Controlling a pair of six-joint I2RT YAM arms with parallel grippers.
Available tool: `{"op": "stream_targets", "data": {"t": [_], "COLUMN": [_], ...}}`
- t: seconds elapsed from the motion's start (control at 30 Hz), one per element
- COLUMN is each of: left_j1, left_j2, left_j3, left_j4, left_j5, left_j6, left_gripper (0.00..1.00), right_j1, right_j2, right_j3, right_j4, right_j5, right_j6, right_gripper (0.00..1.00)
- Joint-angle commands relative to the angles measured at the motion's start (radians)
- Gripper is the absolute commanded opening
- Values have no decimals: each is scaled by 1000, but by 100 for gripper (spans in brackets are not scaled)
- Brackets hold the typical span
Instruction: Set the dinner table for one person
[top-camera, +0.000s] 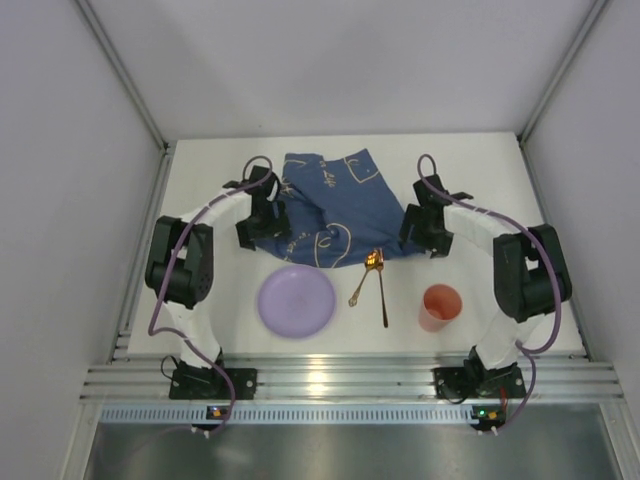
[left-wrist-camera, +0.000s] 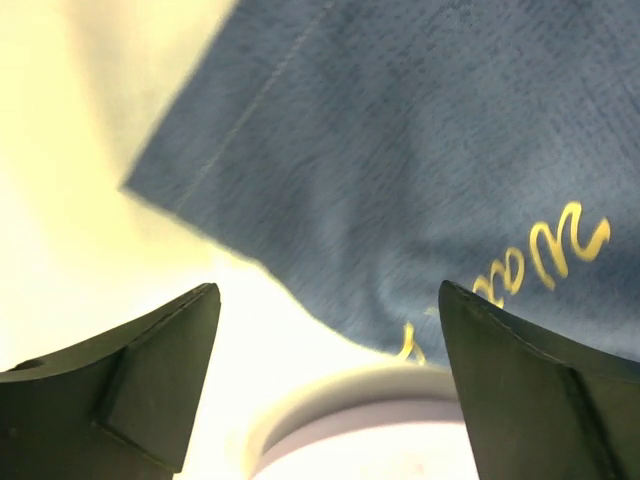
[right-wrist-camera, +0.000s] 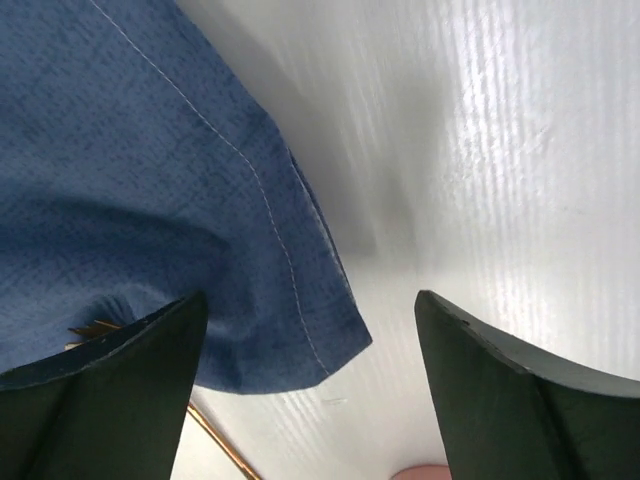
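Two pincers are hovering over the lower corners of the blue placemat (top-camera: 335, 205), and both are standing wide apart with nothing between the fingers. The left pincer (left-wrist-camera: 327, 297) is framing the cloth's hem, with the rim of the purple plate (top-camera: 297, 301) just below. The right pincer (right-wrist-camera: 310, 300) is framing a stitched corner against bare white.

The step in hand is probably spreading the rumpled placemat flat. Doing it well is going to mean each pincer nipping only its own corner, low and close to the hem, then both drawing outward evenly so the folds are pulled out rather than bunched. The two gold utensils (top-camera: 380, 290) are lying with their heads at the cloth's lower edge, so a careless tug is risking dragging them. The orange cup (top-camera: 441, 303) is standing well apart, at lower right.

The dinner table (top-camera: 480, 170) is filling the middle of the overhead frame. It is looking flat, white and faintly glossy, far larger than the tableware, with a ribbed aluminium rail (top-camera: 350, 380) running along its lower edge.
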Motion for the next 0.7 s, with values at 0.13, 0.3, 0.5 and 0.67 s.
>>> {"op": "stream_targets", "data": {"t": [0.13,0.3,0.5,0.67], "left_j1": [24,59,151,159], "left_j2": [-123,-25,145,275], "left_j3": [131,193,329,424], "left_j4": [0,147,227,279], "left_j5": [-90,27,241,326], "left_j6": [122,213,153,121], "left_gripper": [98,98,98,98], "right_j1": [-28,-51,-54,-57], "right_j2": [-70,58,187,198], "right_j3": [245,450,599,604], "right_j4": [-45,6,-68,-82], "right_j5": [68,-142,-227,-227], "right_j6": [-103,-149,-151,-174], "right_gripper": [91,92,92,92]}}
